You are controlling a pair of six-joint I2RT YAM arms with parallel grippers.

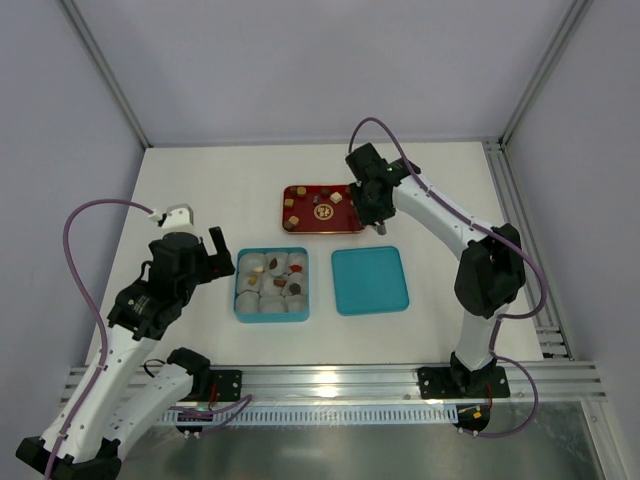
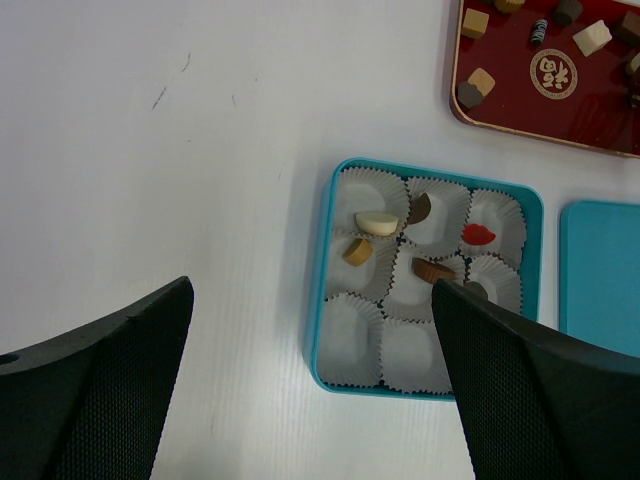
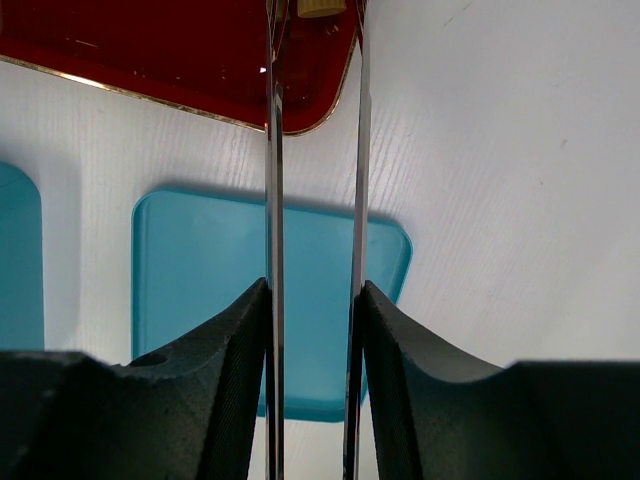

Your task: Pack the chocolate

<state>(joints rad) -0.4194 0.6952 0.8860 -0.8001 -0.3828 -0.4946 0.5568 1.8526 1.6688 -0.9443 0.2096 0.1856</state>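
Teal walls of the box (image 2: 330,290) enclose paper cups (image 2: 350,340), and chocolate (image 2: 377,222) is seen in several of them. More pieces are scattered on the red tray (image 2: 520,110) beyond. The lid (image 1: 370,280) is laid just right of the box, a strip of counter (image 2: 150,150) between their edges. The left end effector (image 2: 312,290) is held wide over the box's left wall. The right end effector (image 3: 315,12) is set narrow at the tray's right corner, with a tan piece (image 3: 321,6) on the tray below its tips, not gripped.
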